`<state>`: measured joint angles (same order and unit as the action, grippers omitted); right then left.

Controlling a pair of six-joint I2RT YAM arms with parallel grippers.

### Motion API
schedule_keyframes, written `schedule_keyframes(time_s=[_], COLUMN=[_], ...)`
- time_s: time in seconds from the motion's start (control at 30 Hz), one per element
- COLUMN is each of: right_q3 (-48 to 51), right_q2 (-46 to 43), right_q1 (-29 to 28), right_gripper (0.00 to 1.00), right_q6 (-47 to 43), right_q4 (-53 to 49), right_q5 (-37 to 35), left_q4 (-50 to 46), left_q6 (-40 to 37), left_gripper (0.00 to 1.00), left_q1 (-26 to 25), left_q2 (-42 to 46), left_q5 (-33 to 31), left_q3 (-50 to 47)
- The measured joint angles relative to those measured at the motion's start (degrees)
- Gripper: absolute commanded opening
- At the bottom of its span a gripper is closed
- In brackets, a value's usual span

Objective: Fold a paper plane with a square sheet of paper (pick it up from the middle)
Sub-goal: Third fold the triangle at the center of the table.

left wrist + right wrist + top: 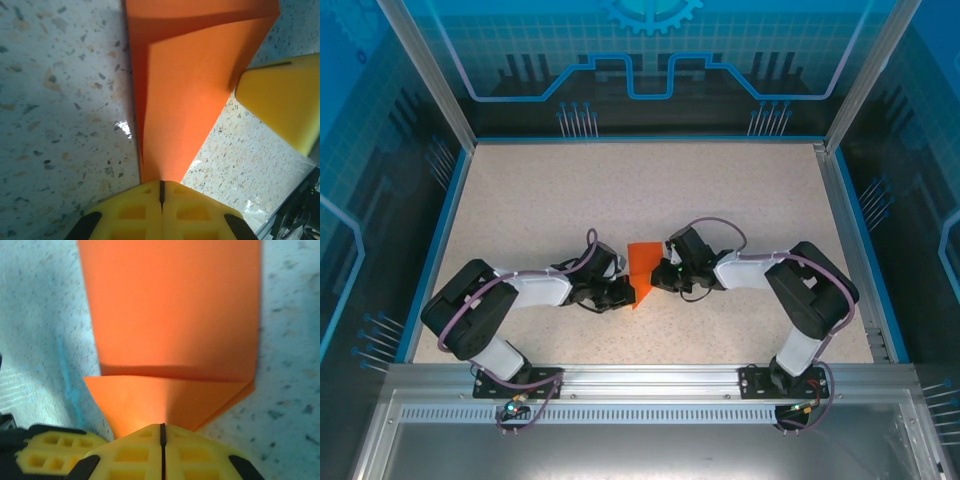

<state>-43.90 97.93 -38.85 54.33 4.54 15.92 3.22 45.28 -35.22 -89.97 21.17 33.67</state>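
The square sheet of paper (642,266) is bright orange and folded into layered flaps, lying flat on the table between my two grippers. My left gripper (626,291) is shut on its narrow lower end; in the left wrist view the paper (185,90) tapers down into the closed jaws (161,183). My right gripper (662,275) is shut on the opposite side, where a folded flap (165,330) runs into the closed jaws (162,426). A yellow finger of the right gripper (282,102) shows beside the paper, and a left finger (47,452) shows at the lower left.
The speckled beige table (570,200) is ringed by a blue rim (455,210) and clear enclosure walls. An aluminium rail (640,375) carrying both arm bases runs along the near edge. The two arms bend inward and nearly meet at mid-table.
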Motion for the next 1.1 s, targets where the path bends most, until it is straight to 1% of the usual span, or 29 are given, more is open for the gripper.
schedule_keyframes(time_s=[0.23,0.47,0.63,0.8,1.1], right_q3=[-0.07,-1.22,-1.36,-1.33,-1.92], right_q2=[-0.48,2.82,2.84,2.84,2.80], right_q1=[-4.35,-4.37,-2.56,1.46,7.48], right_gripper=[0.08,0.07,0.07,0.07,0.07], right_q6=[-2.14,-1.86,-1.40,-1.22,-1.73], right_q4=[0.61,0.61,0.50,0.31,-1.29], right_q5=[-0.04,-0.63,-0.42,-0.42,-0.26], left_q4=[-1.44,-2.58,-4.15,-5.75,-5.92], left_q6=[-0.20,-0.20,-0.22,-0.22,-0.28], left_gripper=[0.00,0.00,0.00,0.00,0.00], left_q1=[-0.44,-0.70,-0.85,-0.85,-0.85], left_q2=[-0.09,-0.09,-0.31,-0.83,-0.90], left_q5=[-0.87,-1.51,-2.12,-2.10,-2.08], left_q3=[0.81,1.36,2.19,3.17,3.26])
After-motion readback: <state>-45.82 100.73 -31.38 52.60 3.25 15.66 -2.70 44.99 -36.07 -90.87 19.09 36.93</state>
